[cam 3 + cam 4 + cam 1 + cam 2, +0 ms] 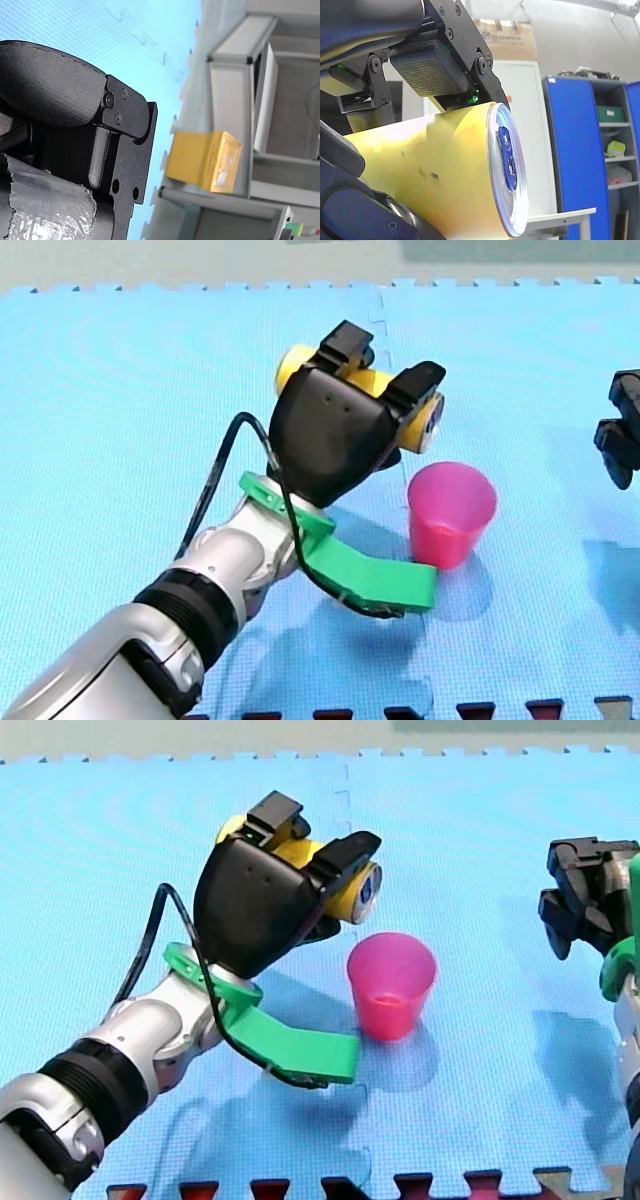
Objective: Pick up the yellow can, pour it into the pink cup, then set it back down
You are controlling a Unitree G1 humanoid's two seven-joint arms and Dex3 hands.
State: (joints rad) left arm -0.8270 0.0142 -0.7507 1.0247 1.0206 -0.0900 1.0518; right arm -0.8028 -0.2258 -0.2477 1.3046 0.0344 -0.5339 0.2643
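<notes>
The left hand (255,905) is clenched around the yellow can (345,892) — tipped on its side, lid end close above the left of the pink cup (390,985). The right hand (585,890) — released, holding nothing — sits well right of the cup

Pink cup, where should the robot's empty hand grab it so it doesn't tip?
Probably grab its side wall around the middle, coming from the robot's right. The pink cup stands upright, round, mouth open on top. The left hand holds the yellow can tipped sideways over the cup's left side, blocking there; the right hand is free on the right.
</notes>
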